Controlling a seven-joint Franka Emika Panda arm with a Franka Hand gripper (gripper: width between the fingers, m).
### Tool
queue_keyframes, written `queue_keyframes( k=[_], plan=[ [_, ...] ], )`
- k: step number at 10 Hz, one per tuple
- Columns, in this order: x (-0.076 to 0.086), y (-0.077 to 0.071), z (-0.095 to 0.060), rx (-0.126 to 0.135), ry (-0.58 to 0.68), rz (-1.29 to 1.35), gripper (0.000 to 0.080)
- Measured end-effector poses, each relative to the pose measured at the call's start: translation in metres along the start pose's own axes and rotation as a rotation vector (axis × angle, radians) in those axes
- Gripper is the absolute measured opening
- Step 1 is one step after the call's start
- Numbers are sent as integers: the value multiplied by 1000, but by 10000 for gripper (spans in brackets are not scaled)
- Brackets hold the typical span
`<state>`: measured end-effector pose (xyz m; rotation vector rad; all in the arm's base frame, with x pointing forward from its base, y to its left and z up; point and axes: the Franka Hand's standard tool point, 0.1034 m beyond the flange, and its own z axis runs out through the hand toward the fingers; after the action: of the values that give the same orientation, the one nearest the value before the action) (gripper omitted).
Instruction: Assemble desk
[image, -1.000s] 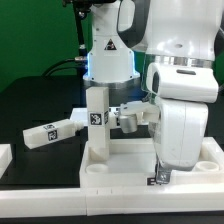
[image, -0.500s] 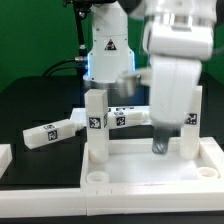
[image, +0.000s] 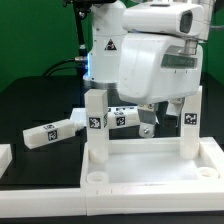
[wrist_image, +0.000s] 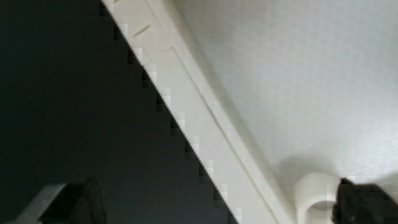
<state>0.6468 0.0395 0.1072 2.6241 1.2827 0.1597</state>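
The white desk top (image: 150, 165) lies flat at the front with its raised rim and round sockets up. One leg (image: 95, 125) stands upright in its left corner socket, and another leg (image: 190, 120) stands at the right. Two loose tagged legs lie on the black table: one (image: 50, 132) at the exterior view's left, one (image: 122, 116) behind the top. My gripper (image: 148, 124) hangs above the top between the upright legs, open and empty. The wrist view shows the top's rim (wrist_image: 196, 120), a round socket (wrist_image: 320, 190), and my gripper (wrist_image: 214, 205) with its dark fingers wide apart.
The arm's base (image: 105, 50) stands behind the parts, and the bulky arm fills the upper right of the exterior view. A plain white bar (image: 40, 190) runs along the front, and a white piece (image: 4, 154) shows at the left edge. A green wall is behind.
My gripper has risen from the top's front right corner. The right leg now stands upright on its own, free of the fingers.
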Motion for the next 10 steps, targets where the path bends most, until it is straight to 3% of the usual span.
queue_keyframes(
  k=[1,3,5,6,9,10],
  plan=[
    [-10,0,-12,14,12,97,649],
    [-48,-17,-54,50,35,253,649],
    [-82,-36,-76,84,41,428,649],
    [-80,-35,-78,79,49,521,649],
    [-79,-38,-75,94,39,737,649],
    [-86,-46,-70,106,26,825,649]
  ],
)
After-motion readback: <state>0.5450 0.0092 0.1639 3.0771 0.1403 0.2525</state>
